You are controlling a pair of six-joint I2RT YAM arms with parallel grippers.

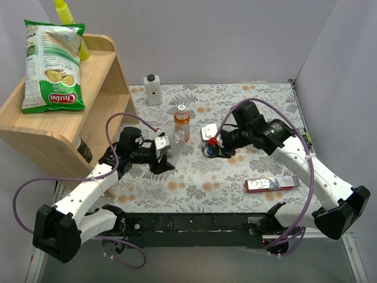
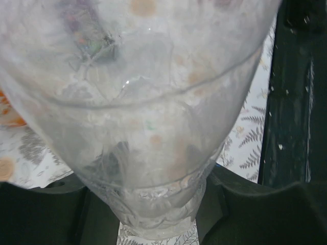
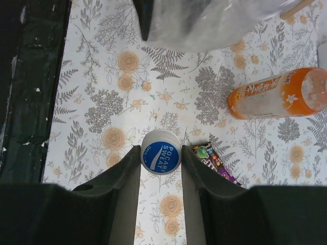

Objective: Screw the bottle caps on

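the right gripper (image 3: 161,148) has its two dark fingers pressed against either side of the blue cap (image 3: 161,159), so we read the jaws as clamped on it. the cap is held well above the floral cloth (image 3: 102,102), printed face up, with a candy packet (image 3: 214,162) below it. the left gripper (image 2: 153,184) is closed around the narrow ridged end of the clear bottle (image 2: 153,102), whose body widens away from the wrist and fills that view. from above, the bottle lies to the left of the cap, apart from it, and the orange bottle (image 1: 182,122) stands upright behind the gap between the two grippers. we cannot tell from these views which way the clear bottle's mouth faces or how its long axis is tilted. we judge that the right arm, the one holding the cap, must carry it leftward to the bottle, and lining the cap's axis up with the neck is what the move depends on.
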